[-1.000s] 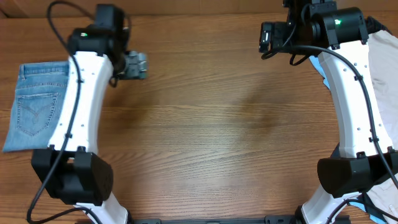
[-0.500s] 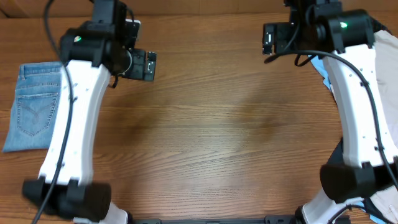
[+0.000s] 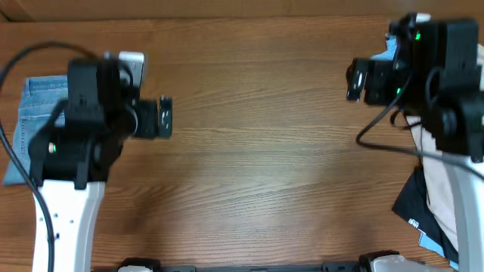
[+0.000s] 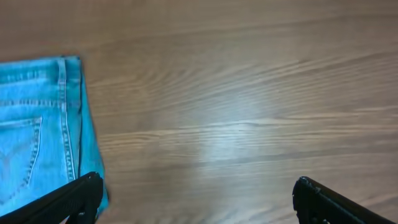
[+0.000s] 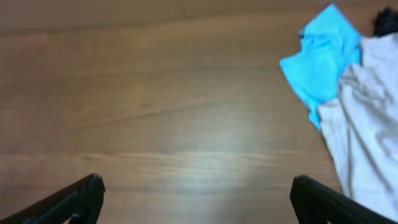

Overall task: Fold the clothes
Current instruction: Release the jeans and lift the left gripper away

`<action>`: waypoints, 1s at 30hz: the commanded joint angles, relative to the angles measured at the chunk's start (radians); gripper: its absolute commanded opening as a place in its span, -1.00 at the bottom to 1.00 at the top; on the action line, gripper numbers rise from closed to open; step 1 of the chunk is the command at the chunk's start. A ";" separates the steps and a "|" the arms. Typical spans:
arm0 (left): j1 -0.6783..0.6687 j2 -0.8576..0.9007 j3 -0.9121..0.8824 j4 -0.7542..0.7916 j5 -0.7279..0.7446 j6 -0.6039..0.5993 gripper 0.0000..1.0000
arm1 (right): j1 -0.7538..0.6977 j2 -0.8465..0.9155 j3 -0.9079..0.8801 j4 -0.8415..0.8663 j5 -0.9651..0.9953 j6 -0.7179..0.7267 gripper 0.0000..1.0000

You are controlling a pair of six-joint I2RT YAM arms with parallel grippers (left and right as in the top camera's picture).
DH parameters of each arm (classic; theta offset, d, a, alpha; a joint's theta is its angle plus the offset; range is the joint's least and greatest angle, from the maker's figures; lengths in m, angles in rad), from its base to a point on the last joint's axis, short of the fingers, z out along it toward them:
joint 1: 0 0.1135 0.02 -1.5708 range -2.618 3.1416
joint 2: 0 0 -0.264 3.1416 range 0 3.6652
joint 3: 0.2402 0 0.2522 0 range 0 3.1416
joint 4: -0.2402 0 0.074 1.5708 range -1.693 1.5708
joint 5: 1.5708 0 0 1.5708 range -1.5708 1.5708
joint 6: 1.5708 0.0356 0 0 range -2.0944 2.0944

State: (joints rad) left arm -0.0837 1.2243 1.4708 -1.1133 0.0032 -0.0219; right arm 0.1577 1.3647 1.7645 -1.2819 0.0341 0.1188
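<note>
The folded light-blue denim jeans (image 3: 30,113) lie at the table's left edge, mostly hidden under my left arm in the overhead view. In the left wrist view the jeans (image 4: 37,137) show a stitched back pocket and seam at the left. My left gripper (image 3: 164,117) is open and empty over bare wood just right of the jeans; its fingertips (image 4: 196,196) frame bare table. My right gripper (image 3: 355,79) is open and empty over bare wood at the right; its fingertips (image 5: 196,196) stand wide apart.
A pile of clothes lies at the right edge: a crumpled sky-blue shirt (image 5: 323,62), a large beige garment (image 5: 367,130) and a dark item (image 3: 412,204) nearer the front. The wooden table (image 3: 257,166) spans the middle.
Both arms have drawn back toward the front and risen toward the camera. The left gripper stayed to the right of the jeans; the right gripper moved right, nearer the pile.
</note>
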 commanded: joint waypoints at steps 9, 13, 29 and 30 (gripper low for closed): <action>0.104 -0.467 -0.396 0.214 0.094 -0.013 1.00 | -0.003 -0.511 -0.711 0.393 -0.007 0.008 1.00; 0.104 -0.472 -0.426 0.191 0.091 -0.027 1.00 | -0.003 -0.573 -0.769 0.341 0.017 0.009 1.00; 0.104 -0.408 -0.426 0.168 0.091 -0.027 1.00 | -0.003 -0.485 -0.769 0.265 0.017 0.009 1.00; 0.104 -0.406 -0.426 0.168 0.091 -0.027 1.00 | -0.003 -0.476 -0.769 0.265 0.017 0.009 1.00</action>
State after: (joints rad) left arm 0.0093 0.8124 1.0485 -0.9466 0.0792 -0.0303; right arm 0.1574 0.8703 1.0039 -1.0195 0.0414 0.1234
